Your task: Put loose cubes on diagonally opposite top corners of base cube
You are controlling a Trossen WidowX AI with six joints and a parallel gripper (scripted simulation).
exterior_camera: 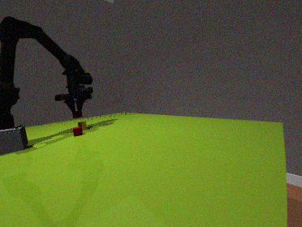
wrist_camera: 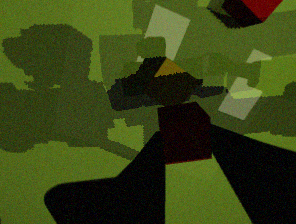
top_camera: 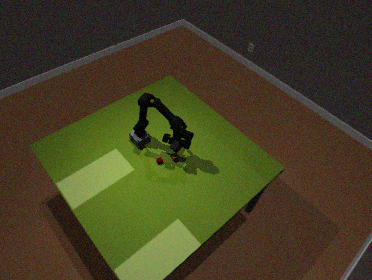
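Hand: the hand (wrist_camera: 186, 137) pinches a dark red cube (wrist_camera: 184, 132) between its two black fingers; in the wrist view the cube sits at centre frame, one flat face and its upper edges toward the camera. In the exterior view the hand (exterior_camera: 77, 110) hangs above the worktop at upper left, fingers pointing down, the cube only a small red tip at their end.

Held cube, orientation: equal-sided, so no long axis; its edges look roughly square to the fingers, slightly rotated in the frame.

Base cube: the yellow-ochre cube (wrist_camera: 167, 67) lies just above centre in the wrist view, mostly in shadow, one lit corner face showing as a triangle. In the exterior view it (exterior_camera: 83, 125) stands on the worktop below the hand, apart from it.

Second loose cube: a bright red cube (wrist_camera: 250, 10) at the upper right edge of the wrist view, cut off by the frame. In the exterior view it (exterior_camera: 77, 130) rests on the worktop just beside the base cube, toward the camera; whether they touch cannot be told. In the top view it (top_camera: 159, 160) is a red speck left of the hand.

Worktop: flat, glossy lime-green worktop (exterior_camera: 183, 170), crossed by blocky dark shadows of the arm (top_camera: 157, 115).

Surfaces: cubes plain, sharp-edged, untextured; arm matte black.
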